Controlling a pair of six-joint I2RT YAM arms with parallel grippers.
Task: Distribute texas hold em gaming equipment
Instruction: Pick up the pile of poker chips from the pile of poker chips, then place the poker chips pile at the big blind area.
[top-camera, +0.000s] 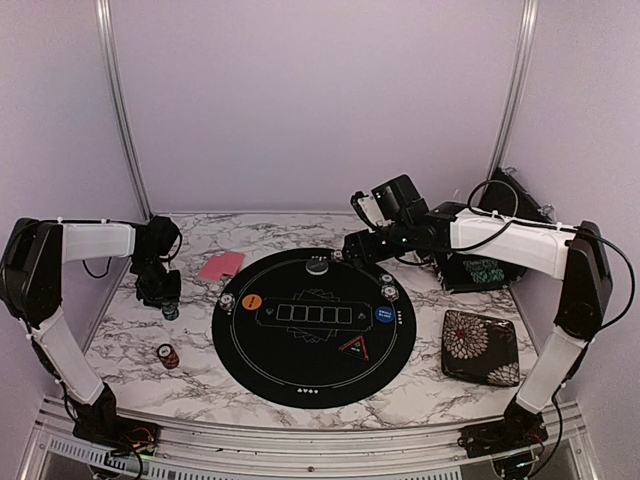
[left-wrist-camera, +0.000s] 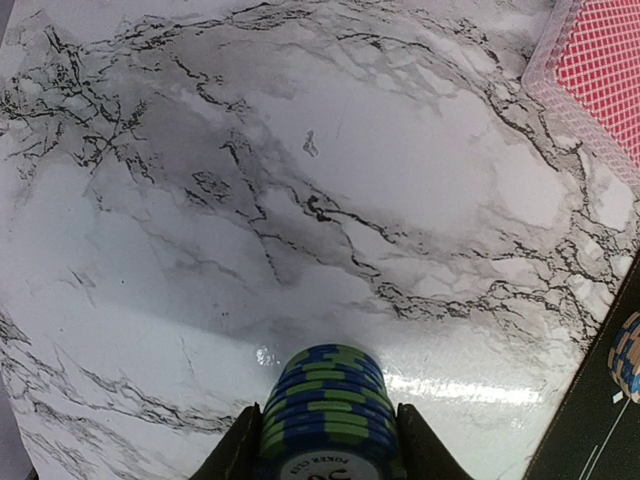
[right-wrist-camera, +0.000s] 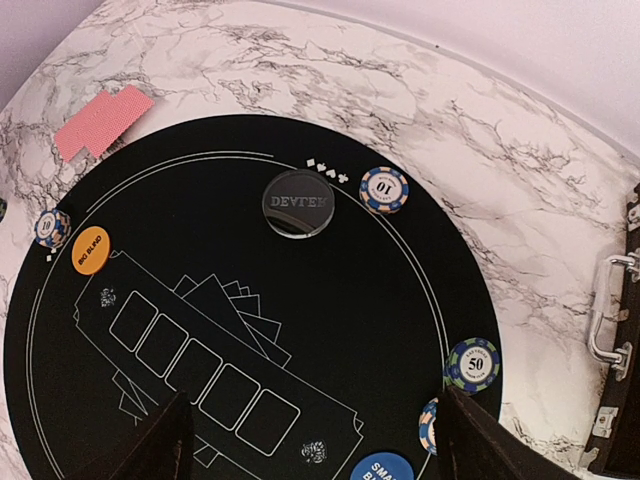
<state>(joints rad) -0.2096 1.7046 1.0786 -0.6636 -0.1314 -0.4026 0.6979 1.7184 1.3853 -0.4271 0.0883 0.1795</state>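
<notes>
A blue-and-green chip stack (left-wrist-camera: 325, 395) is gripped between the closed jaws of the left gripper (left-wrist-camera: 325, 445) over the marble table (left-wrist-camera: 300, 200), left of the black mat (top-camera: 315, 330). The right gripper (right-wrist-camera: 315, 440) is held wide open and empty above the mat's far side. The pink-backed cards (top-camera: 221, 265) are laid just beside the mat.

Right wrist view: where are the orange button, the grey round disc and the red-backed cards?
orange button (right-wrist-camera: 90, 250), right wrist view, centre of its lettered face.
grey round disc (right-wrist-camera: 296, 204), right wrist view, middle of its lettered top.
red-backed cards (right-wrist-camera: 102, 122), right wrist view, middle of the top card's back.
</notes>
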